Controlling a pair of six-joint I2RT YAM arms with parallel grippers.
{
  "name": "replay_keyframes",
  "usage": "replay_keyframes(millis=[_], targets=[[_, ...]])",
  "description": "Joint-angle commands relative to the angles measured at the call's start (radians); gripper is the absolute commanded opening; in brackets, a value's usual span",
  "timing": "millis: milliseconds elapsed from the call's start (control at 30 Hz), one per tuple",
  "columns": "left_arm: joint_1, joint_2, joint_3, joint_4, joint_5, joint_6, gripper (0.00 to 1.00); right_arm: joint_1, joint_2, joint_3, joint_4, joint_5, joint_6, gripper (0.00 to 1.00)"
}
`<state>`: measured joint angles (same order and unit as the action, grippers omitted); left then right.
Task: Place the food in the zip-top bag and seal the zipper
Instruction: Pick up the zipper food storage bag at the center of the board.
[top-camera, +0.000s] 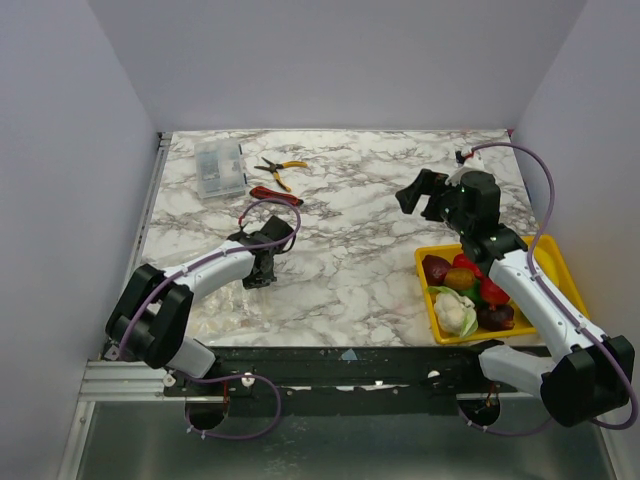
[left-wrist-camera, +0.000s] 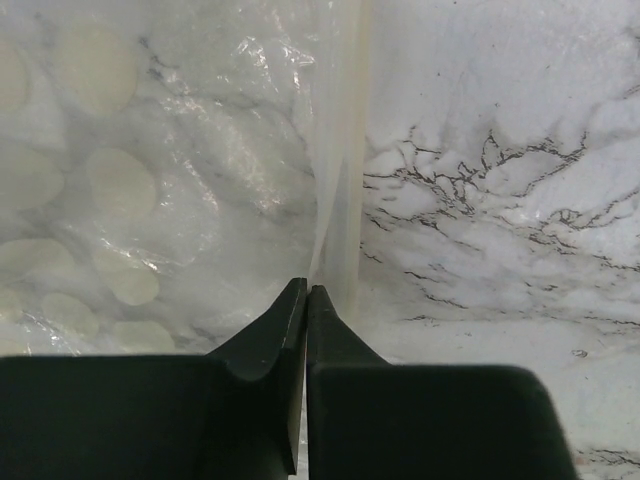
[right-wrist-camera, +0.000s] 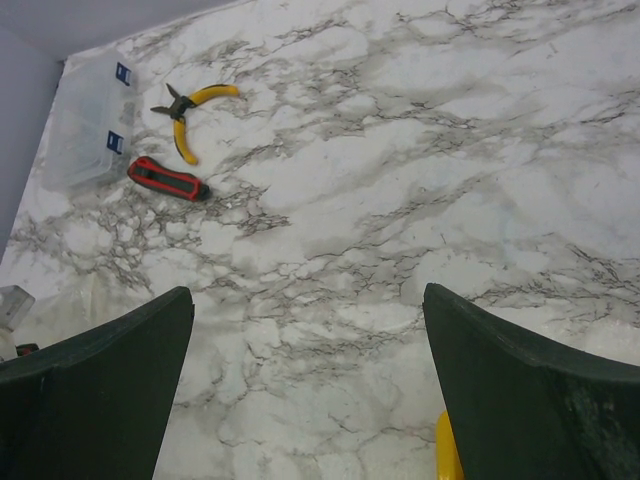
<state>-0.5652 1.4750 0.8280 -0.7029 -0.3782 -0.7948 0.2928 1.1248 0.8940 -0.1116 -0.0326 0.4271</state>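
Observation:
The zip-top bag (left-wrist-camera: 150, 200), clear crinkly plastic printed with white dots, fills the left half of the left wrist view. Its zipper (left-wrist-camera: 345, 180) runs as a pale ridged strip straight down to my left gripper (left-wrist-camera: 305, 292). The jaws are pressed together where the strip's edge meets the tips. From above, the left gripper (top-camera: 262, 272) points down at the table left of centre. The food (top-camera: 465, 290), red, maroon, orange and green pieces plus a pale leafy one, lies in a yellow tray (top-camera: 560, 265) at the right. My right gripper (top-camera: 420, 195) hangs open and empty above the table beyond the tray.
At the back left are a rigid clear compartment box (top-camera: 220, 168), yellow-handled pliers (top-camera: 278, 168) and a red-handled tool (top-camera: 272, 194). The right wrist view shows the same box (right-wrist-camera: 85, 130), pliers (right-wrist-camera: 190, 115) and red tool (right-wrist-camera: 168, 178). Grey walls enclose the marble table on three sides.

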Motion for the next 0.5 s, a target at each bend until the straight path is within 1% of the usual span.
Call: replay_keyframes(millis=[0, 133, 200, 300, 400, 467], targets=[[-0.004, -0.006, 0.009, 0.012, -0.028, 0.014, 0.0, -0.003, 0.002, -0.004, -0.018, -0.038, 0.001, 1.0], [-0.006, -0.074, 0.022, 0.02, 0.013, 0.071, 0.0, -0.003, 0.018, 0.0, -0.016, -0.091, 0.02, 1.0], [-0.01, -0.111, 0.036, 0.022, 0.047, 0.11, 0.0, -0.003, 0.029, -0.004, -0.003, -0.142, 0.04, 1.0], [-0.011, -0.167, 0.051, 0.037, 0.117, 0.177, 0.0, 0.002, 0.045, -0.029, 0.061, -0.246, 0.096, 1.0], [-0.012, -0.206, 0.07, 0.042, 0.178, 0.217, 0.0, 0.048, 0.067, -0.06, 0.156, -0.291, 0.161, 1.0], [-0.01, -0.217, 0.083, 0.035, 0.205, 0.226, 0.0, 0.109, 0.098, -0.063, 0.188, -0.292, 0.195, 1.0]])
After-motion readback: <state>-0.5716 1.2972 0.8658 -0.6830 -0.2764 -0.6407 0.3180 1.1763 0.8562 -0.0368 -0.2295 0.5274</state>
